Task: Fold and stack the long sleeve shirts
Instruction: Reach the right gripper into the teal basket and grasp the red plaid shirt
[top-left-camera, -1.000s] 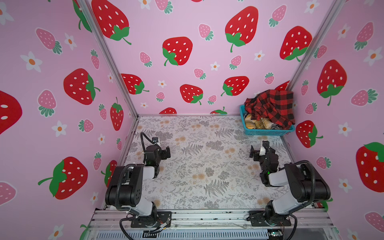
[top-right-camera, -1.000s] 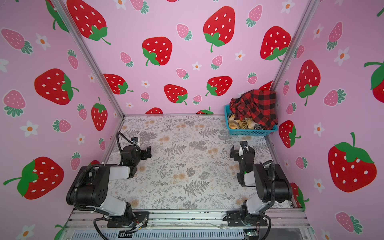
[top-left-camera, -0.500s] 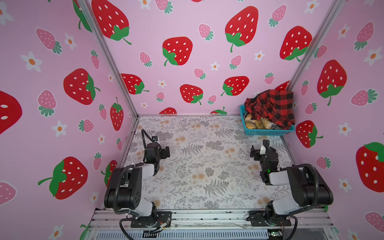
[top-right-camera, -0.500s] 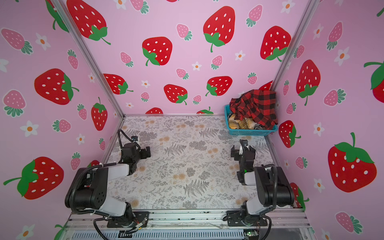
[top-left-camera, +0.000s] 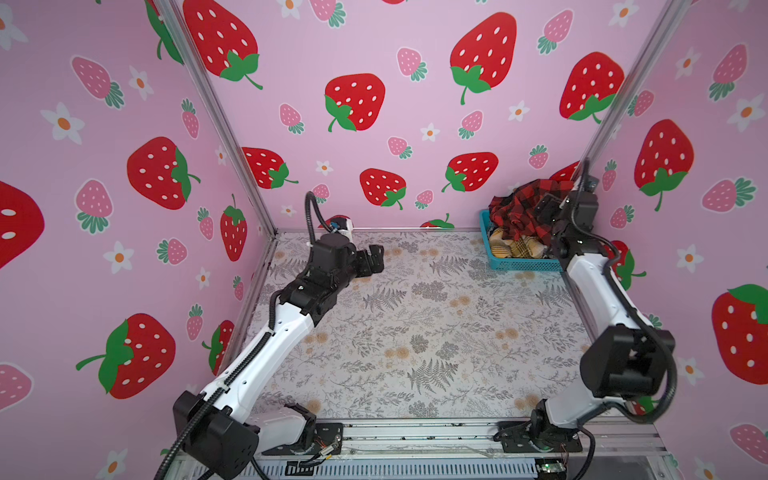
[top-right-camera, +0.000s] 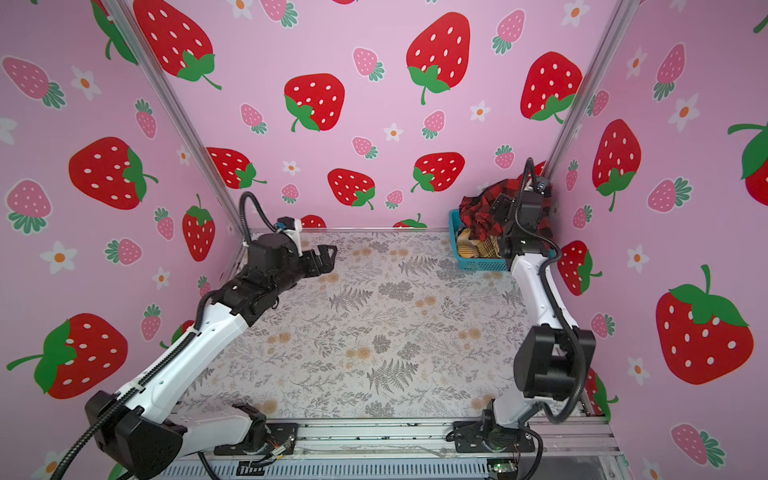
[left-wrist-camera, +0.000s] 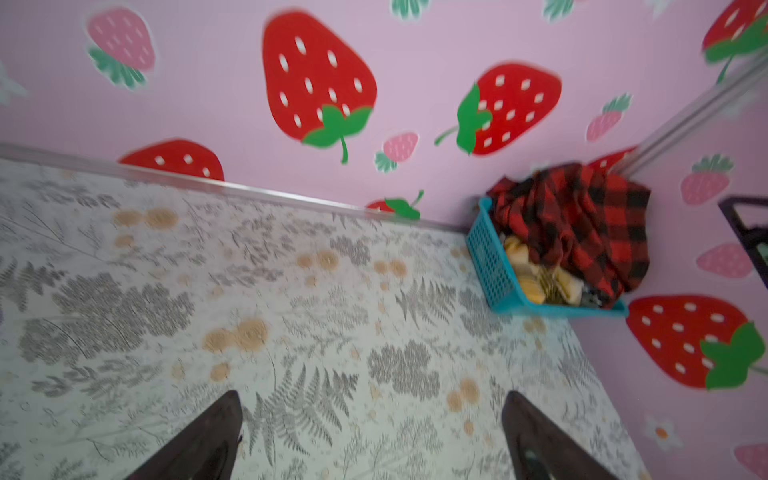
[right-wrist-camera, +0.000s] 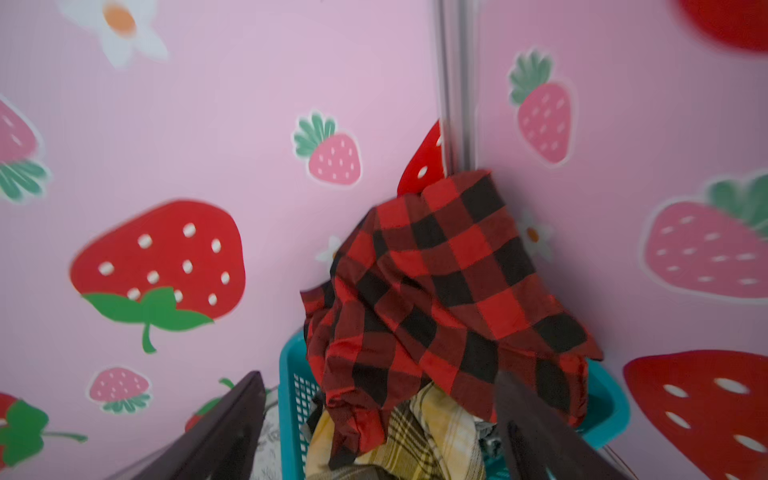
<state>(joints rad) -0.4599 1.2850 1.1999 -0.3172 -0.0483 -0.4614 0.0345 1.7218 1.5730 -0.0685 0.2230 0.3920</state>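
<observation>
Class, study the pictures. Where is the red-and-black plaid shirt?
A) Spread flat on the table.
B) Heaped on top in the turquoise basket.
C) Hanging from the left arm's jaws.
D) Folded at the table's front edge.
B: the red-and-black plaid shirt lies crumpled over a yellow plaid shirt inside the turquoise basket in the far right corner.

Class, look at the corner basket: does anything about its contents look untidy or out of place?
The red-and-black shirt is heaped crumpled above the turquoise basket, draping over its rim; a yellow plaid shirt lies bunched beneath it.
</observation>
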